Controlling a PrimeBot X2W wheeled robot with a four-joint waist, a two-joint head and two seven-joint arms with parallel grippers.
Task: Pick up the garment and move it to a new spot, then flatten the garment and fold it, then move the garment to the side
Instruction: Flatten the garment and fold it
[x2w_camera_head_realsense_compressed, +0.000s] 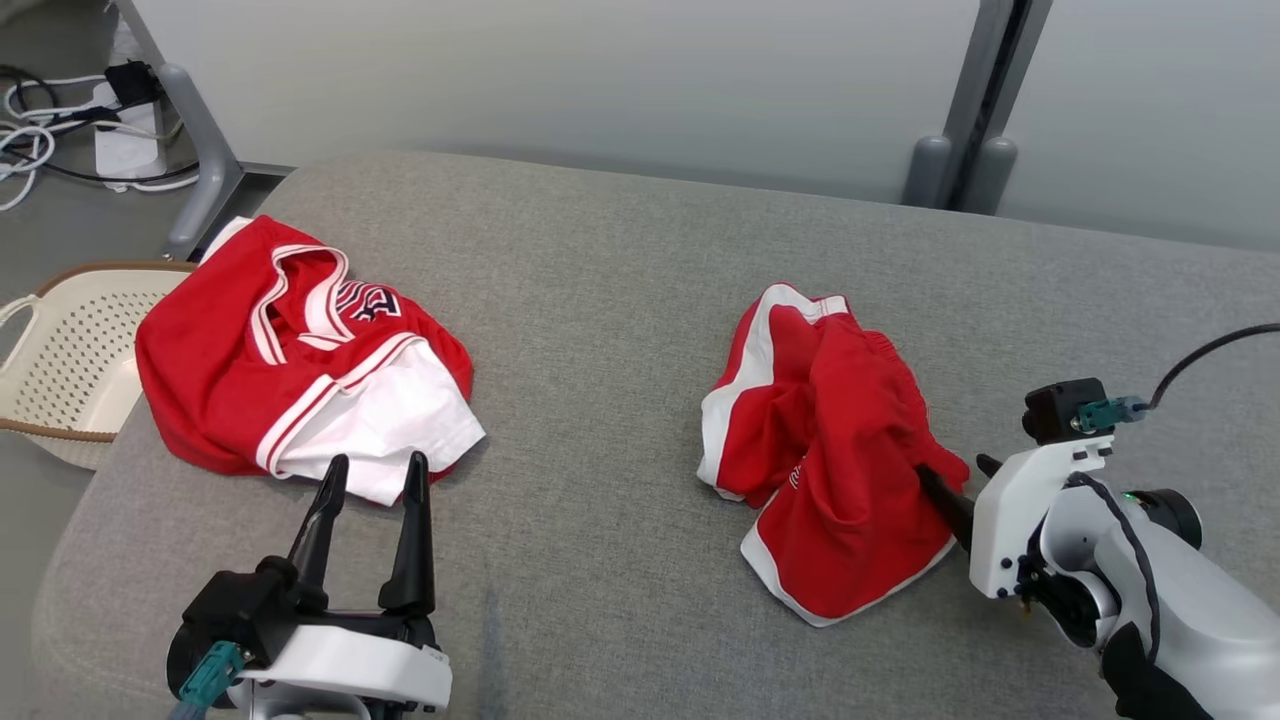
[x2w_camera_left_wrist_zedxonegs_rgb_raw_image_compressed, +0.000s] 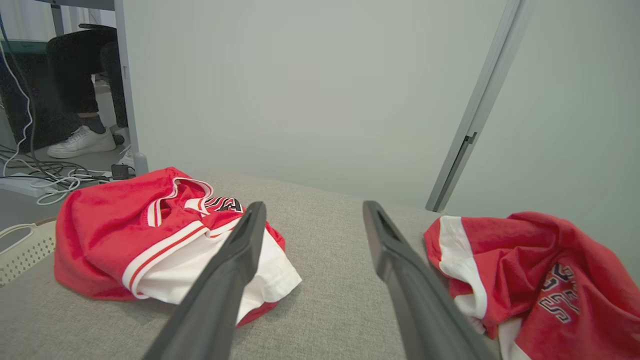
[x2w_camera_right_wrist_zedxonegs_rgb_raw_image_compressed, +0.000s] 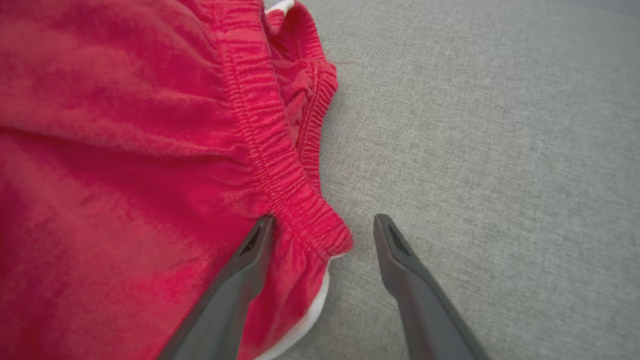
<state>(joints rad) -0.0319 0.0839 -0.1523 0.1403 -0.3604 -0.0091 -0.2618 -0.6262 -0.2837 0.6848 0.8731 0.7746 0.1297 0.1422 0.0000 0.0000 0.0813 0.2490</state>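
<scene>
Crumpled red shorts (x2w_camera_head_realsense_compressed: 830, 450) with white trim lie on the right of the grey padded surface (x2w_camera_head_realsense_compressed: 600, 300). My right gripper (x2w_camera_head_realsense_compressed: 952, 468) is open at their near right edge. In the right wrist view the elastic waistband corner (x2w_camera_right_wrist_zedxonegs_rgb_raw_image_compressed: 305, 215) sits between the fingers of that gripper (x2w_camera_right_wrist_zedxonegs_rgb_raw_image_compressed: 325, 220), the left finger resting on the red cloth (x2w_camera_right_wrist_zedxonegs_rgb_raw_image_compressed: 125, 150). A red and white jersey (x2w_camera_head_realsense_compressed: 230, 350) lies bunched at the left. My left gripper (x2w_camera_head_realsense_compressed: 378, 462) stands open just in front of its white part, holding nothing. The left wrist view shows this gripper (x2w_camera_left_wrist_zedxonegs_rgb_raw_image_compressed: 314, 205) between jersey (x2w_camera_left_wrist_zedxonegs_rgb_raw_image_compressed: 110, 215) and shorts (x2w_camera_left_wrist_zedxonegs_rgb_raw_image_compressed: 540, 260).
A cream perforated basket (x2w_camera_head_realsense_compressed: 70, 340) sits off the surface's left edge. Cables and a power strip (x2w_camera_head_realsense_compressed: 40, 130) lie on the floor by a grey table leg (x2w_camera_head_realsense_compressed: 200, 150). A person's legs and white shoe (x2w_camera_left_wrist_zedxonegs_rgb_raw_image_compressed: 82, 140) are beyond. A grey post (x2w_camera_head_realsense_compressed: 965, 130) stands behind.
</scene>
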